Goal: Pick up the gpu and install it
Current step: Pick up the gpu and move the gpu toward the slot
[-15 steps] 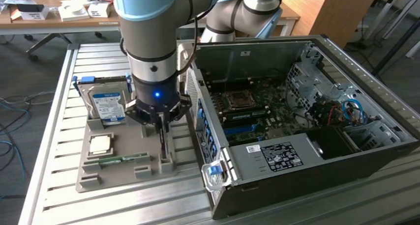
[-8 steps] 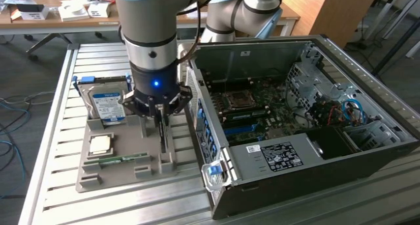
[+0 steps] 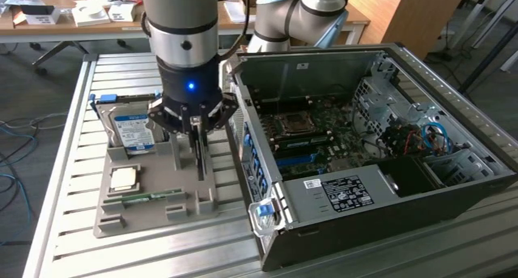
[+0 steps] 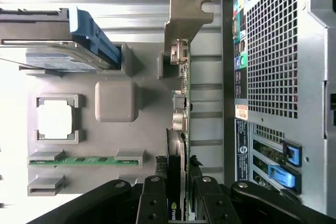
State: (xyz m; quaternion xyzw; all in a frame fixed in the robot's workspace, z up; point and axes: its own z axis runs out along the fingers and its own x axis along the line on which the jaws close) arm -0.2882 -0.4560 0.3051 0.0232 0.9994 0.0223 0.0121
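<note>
Wrist view looks along the gpu (image 4: 177,145), seen edge-on, hanging above the grey holder's (image 4: 147,145) edge nearest the computer case (image 4: 278,51). Its silver bracket (image 4: 184,19) is at the far end; the near end is hidden between the fingers of the gripper (image 4: 179,203). The gripper is mostly closed, clamped on both faces of the card. In the exterior view it covers most of the card, beside the hard drive (image 3: 133,132).

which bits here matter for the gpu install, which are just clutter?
In play: gpu, hanging on edge above the grey holder; gripper, closed on it; open computer case.
Lying about: hard drive, processor, memory stick, in the same holder.
</note>
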